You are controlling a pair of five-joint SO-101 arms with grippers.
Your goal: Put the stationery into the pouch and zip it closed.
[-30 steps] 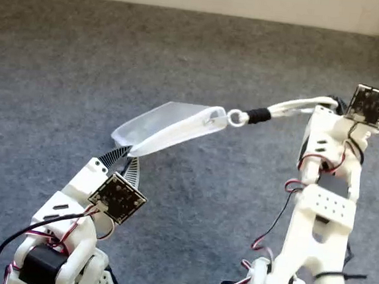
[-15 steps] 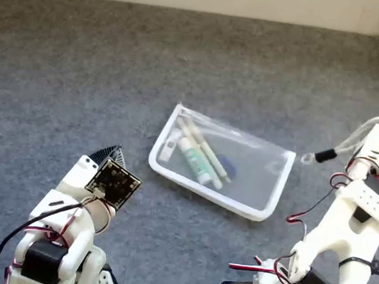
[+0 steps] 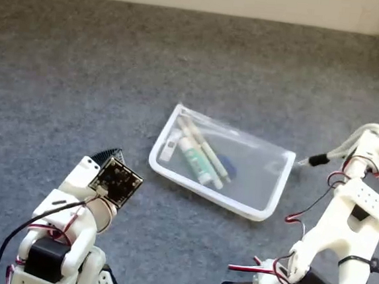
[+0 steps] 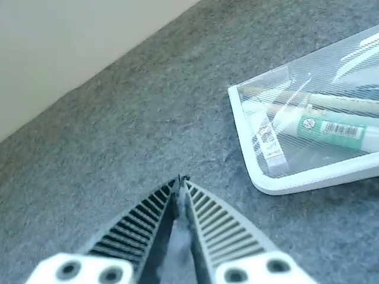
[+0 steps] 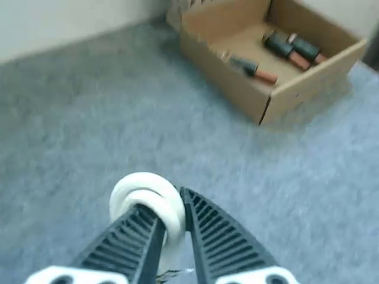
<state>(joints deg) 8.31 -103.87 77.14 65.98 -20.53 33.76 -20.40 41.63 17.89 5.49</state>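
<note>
Centrally, flat on the grey carpeted desk [image 3: 84, 60]: a clear pouch [image 3: 253, 177] with a white rim. Inside, toward the end nearer the left arm, the stationery: a glue stick [image 3: 195, 160] with a green label, slim white pens [image 3: 200, 141] alongside it, a small white piece [image 3: 169, 147], and something dark blue [image 3: 226, 165], too small to name. Zipped or not, cannot tell.

Well apart from the pouch, at the lower left of the high view, the left pincer [image 3: 110, 155]. From its own wrist camera [image 4: 182, 180], ribbed fingers pressed together right to the tips, nothing between them, low over the desk, with the pouch's short end off to one side.

At the right edge of the high view, the right arm. Right pincer [image 5: 172, 204] clamped on a thick white loop [image 5: 145, 198], held between the ribbed fingers. From that arm in the high view, a white cord [image 3: 348, 144] running down to a black sleeve [image 3: 317, 160], its tip just beside the pouch's nearest corner; touching or apart, cannot tell.

Beyond the right pincer in its wrist view, an open cardboard box [image 5: 225, 77] on the desk, holding a few dark markers [image 5: 293, 47] with orange-red ends. Along the desk's far edge, a pale wall [image 4: 71, 47].
</note>
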